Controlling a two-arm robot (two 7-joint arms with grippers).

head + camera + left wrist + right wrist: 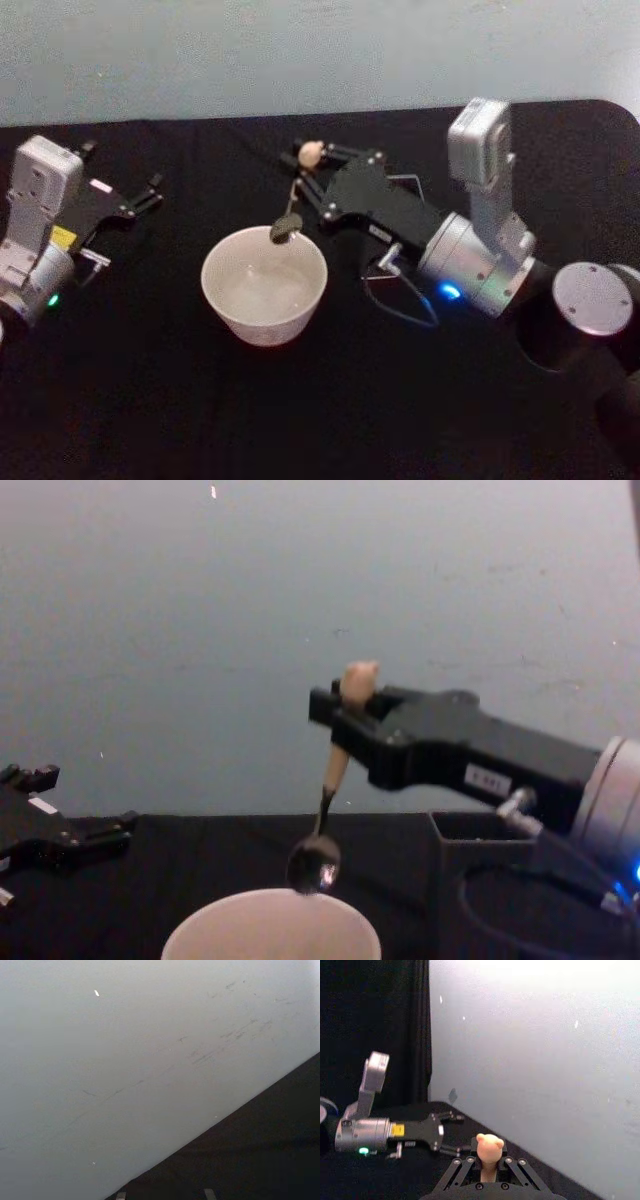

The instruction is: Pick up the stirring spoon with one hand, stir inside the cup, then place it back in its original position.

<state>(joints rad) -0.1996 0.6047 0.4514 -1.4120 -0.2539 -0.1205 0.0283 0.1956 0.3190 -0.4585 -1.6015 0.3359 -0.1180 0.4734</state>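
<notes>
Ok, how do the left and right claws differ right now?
The right claw is shut on the spoon, with the spoon's bowl just above the cup at its far rim; the left claw is open and empty. The right claw is raised above the table; the left claw sits low at the left side, away from the cup. Both are black.

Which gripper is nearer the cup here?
Right. The right gripper hangs just beyond the far rim of the cup, shut on the stirring spoon, whose bowl is at that rim. The left gripper sits well off to the cup's left, open.
</notes>
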